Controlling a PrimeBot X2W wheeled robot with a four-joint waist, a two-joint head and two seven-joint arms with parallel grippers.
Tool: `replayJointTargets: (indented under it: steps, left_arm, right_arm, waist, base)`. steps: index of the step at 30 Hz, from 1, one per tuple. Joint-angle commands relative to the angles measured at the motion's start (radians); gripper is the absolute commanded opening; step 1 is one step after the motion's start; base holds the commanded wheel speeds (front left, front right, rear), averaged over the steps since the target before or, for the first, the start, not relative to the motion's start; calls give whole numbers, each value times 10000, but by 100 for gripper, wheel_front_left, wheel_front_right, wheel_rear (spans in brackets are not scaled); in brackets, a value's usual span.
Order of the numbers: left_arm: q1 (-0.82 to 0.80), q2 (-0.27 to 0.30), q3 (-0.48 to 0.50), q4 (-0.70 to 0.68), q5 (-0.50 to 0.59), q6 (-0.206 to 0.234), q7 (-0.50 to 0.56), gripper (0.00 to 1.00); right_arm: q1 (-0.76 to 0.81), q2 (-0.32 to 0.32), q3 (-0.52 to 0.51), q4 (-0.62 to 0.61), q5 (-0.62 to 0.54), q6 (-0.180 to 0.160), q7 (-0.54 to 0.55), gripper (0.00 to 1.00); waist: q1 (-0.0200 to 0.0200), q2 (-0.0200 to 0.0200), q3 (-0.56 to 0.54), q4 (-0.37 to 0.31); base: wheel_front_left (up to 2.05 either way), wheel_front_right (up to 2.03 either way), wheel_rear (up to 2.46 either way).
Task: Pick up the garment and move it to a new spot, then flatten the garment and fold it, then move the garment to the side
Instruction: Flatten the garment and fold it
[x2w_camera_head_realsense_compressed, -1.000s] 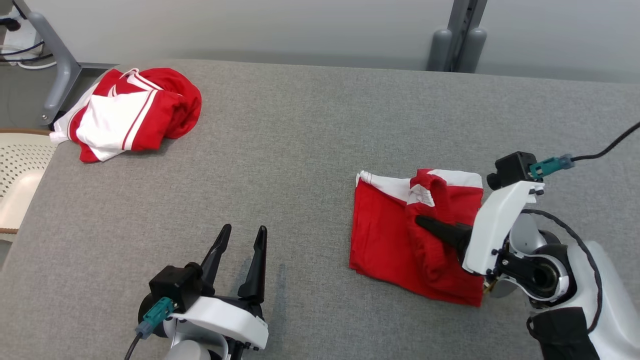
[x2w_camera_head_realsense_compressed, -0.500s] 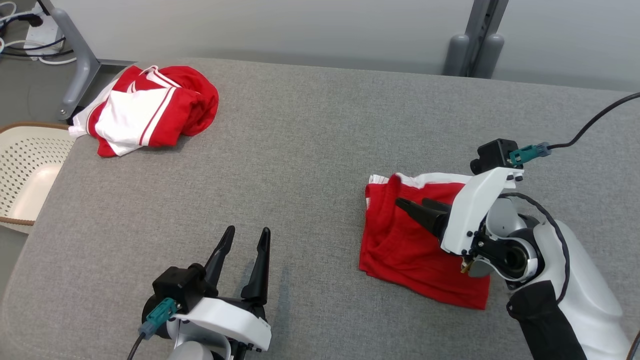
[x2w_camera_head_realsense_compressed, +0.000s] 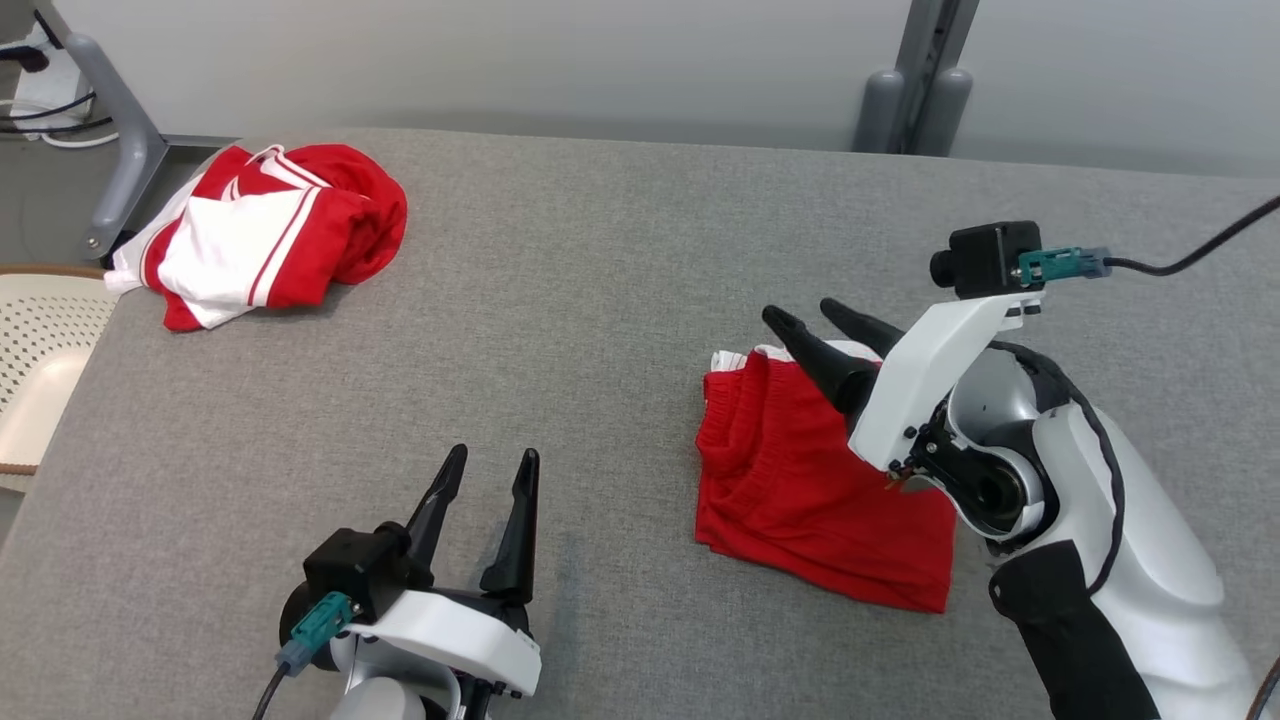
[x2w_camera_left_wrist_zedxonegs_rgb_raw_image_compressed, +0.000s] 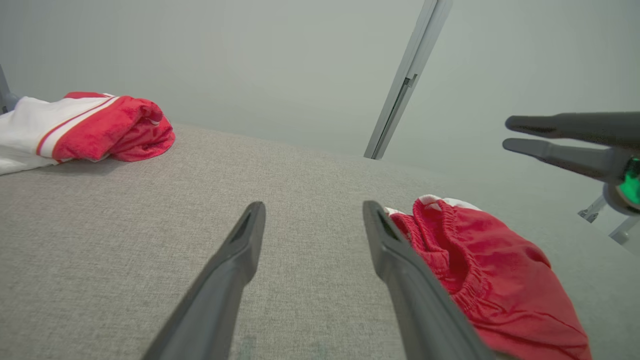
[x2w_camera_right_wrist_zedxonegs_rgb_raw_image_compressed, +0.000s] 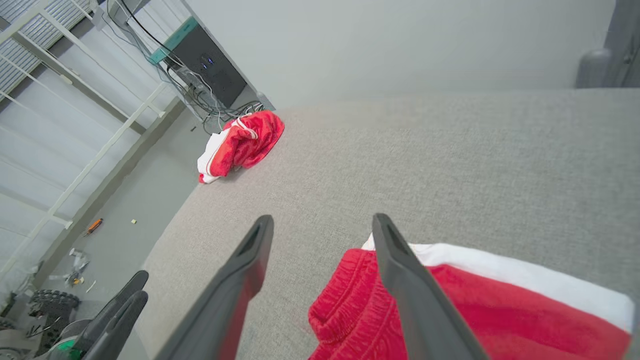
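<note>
You find the garment (x2w_camera_head_realsense_compressed: 810, 500) on the right half of the table (x2w_camera_head_realsense_compressed: 600, 300), lying as a folded red bundle. Its far edge carries a white band, and the elastic waist is bunched in wrinkles on the left side of it. In the left wrist view the garment (x2w_camera_left_wrist_zedxonegs_rgb_raw_image_compressed: 500, 280) rests flat on the cloth surface, and in the right wrist view the garment (x2w_camera_right_wrist_zedxonegs_rgb_raw_image_compressed: 450, 310) is low in the picture with the white band along its top.

Your right pincer (x2w_camera_head_realsense_compressed: 803, 313) hangs over the far edge of the garment. Its two dark fingers are spread apart and hold nothing. The left wrist view shows this right pincer (x2w_camera_left_wrist_zedxonegs_rgb_raw_image_compressed: 509, 133) in the air, apart from the fabric below. In its own view the right pincer (x2w_camera_right_wrist_zedxonegs_rgb_raw_image_compressed: 322, 219) has the garment's waist and bare table between the fingers.

Your left pincer (x2w_camera_head_realsense_compressed: 492, 457) is at the near left of the table, well apart from the garment. The fingers are also parted and empty, and they point to the far side. In its own view the left pincer (x2w_camera_left_wrist_zedxonegs_rgb_raw_image_compressed: 314, 205) frames only grey cloth.

A second garment (x2w_camera_head_realsense_compressed: 270, 230), red and white, lies crumpled at the far left corner of the table. Beside that corner a cream basket with holes (x2w_camera_head_realsense_compressed: 40, 350) is partly in sight.
</note>
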Motion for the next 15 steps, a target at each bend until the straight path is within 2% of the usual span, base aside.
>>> replayJointTargets:
  steps: [1, 8, 15]
  left_arm:
    - [-214, 45, 57, -26, 93, -12, -44, 100]
    - [-397, 46, 128, -61, 351, 24, -34, 100]
    - [-388, 45, 290, -102, 443, 96, -32, 100]
  right_arm:
    - [169, -79, 34, -232, -278, 5, -331, 100]
    - [930, -564, -70, -1059, -1417, 5, -2480, 100]
    - [1894, -778, -693, -1323, -2277, 5, -4330, 100]
  waist:
    - [0, 0, -19, -105]
    - [0, 0, -153, -499]
    - [0, 0, -324, -714]
  base:
    - [0, 0, 0]
    - [0, 0, 0]
    - [0, 0, 0]
